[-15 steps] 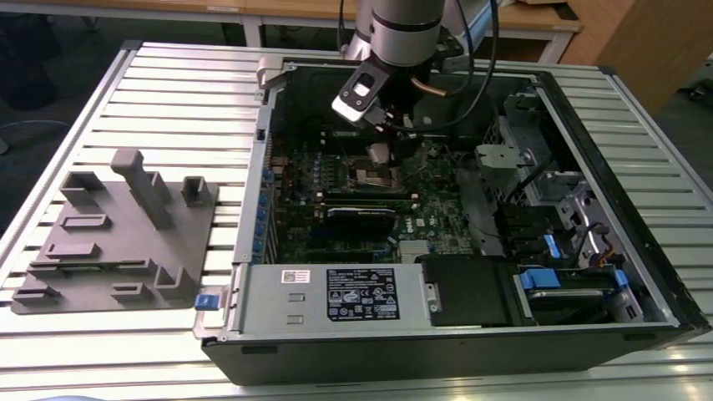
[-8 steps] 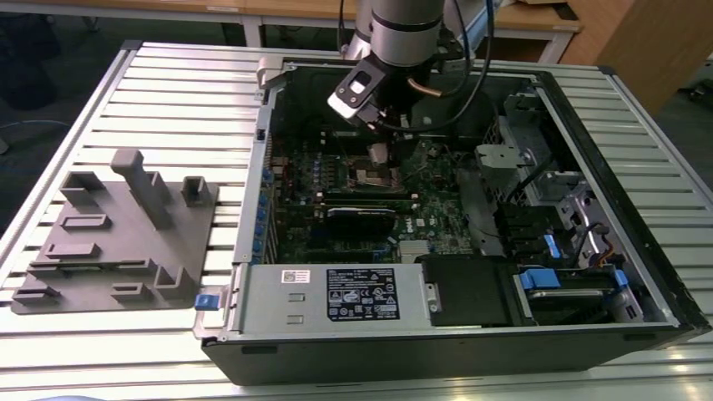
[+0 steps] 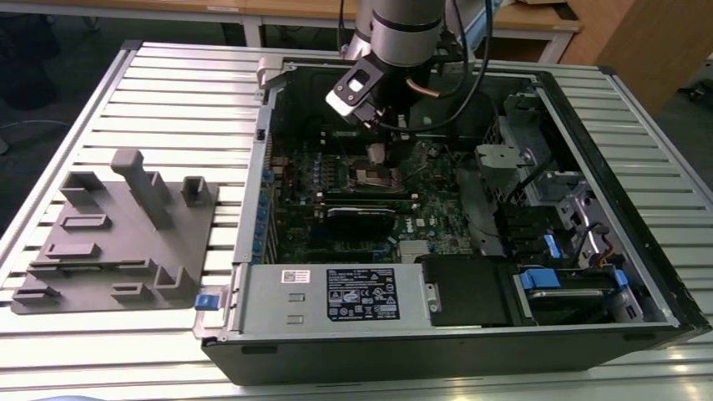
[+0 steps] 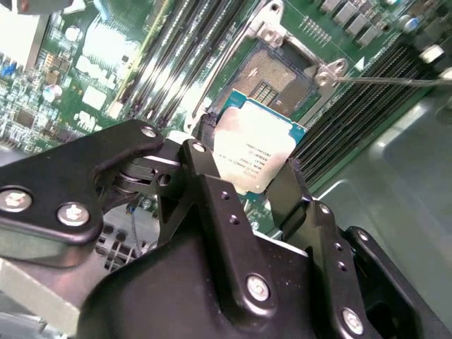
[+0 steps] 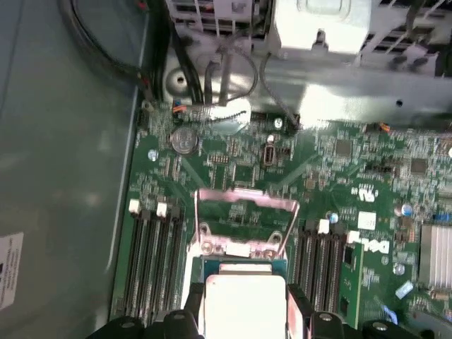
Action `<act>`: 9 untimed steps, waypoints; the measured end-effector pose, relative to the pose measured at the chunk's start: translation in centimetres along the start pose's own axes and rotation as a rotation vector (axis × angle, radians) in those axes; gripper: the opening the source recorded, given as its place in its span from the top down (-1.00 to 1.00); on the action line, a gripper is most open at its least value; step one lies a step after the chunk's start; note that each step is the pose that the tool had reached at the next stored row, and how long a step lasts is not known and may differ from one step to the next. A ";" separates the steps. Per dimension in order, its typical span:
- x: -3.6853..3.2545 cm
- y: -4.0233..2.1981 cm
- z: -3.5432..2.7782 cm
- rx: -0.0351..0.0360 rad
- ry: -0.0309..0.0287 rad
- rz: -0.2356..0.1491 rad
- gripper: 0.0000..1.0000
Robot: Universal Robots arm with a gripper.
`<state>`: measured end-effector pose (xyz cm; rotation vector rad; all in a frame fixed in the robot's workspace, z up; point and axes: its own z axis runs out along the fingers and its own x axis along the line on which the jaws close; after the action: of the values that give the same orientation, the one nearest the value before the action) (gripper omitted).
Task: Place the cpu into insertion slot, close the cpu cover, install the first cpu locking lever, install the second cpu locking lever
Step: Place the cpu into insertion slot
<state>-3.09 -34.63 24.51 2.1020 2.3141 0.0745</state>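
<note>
Exterior view: the cpu (image 3: 376, 154) hangs just above the insertion slot (image 3: 373, 175) in the computer case (image 3: 334, 368).
Second wrist view: the jaws are clamped on two edges of the cpu, which is not in yet.
First wrist view: the cpu cover (image 5: 247, 212) stands open.
Do it well: keep the cpu flat, match the corners, go down slowly.

cpu (image 4: 258, 148): near edge and both flanks hidden behind fingers (image 4: 205, 176) of the gripper (image 4: 248, 185), second wrist view; cut by frame edge, first wrist view. insertion slot (image 4: 279, 74): partly covered by cpu. arm (image 3: 407, 25): cut off at exterior view's top.
</note>
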 end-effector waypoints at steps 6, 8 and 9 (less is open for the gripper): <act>-0.02 0.06 0.01 0.0423 0.0037 0.001 -0.07; -0.02 0.06 0.01 0.0436 0.0038 0.001 -0.07; -0.01 0.06 0.02 0.0434 0.0038 0.008 -0.07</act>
<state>-3.02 -34.64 24.49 2.1324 2.3310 0.0286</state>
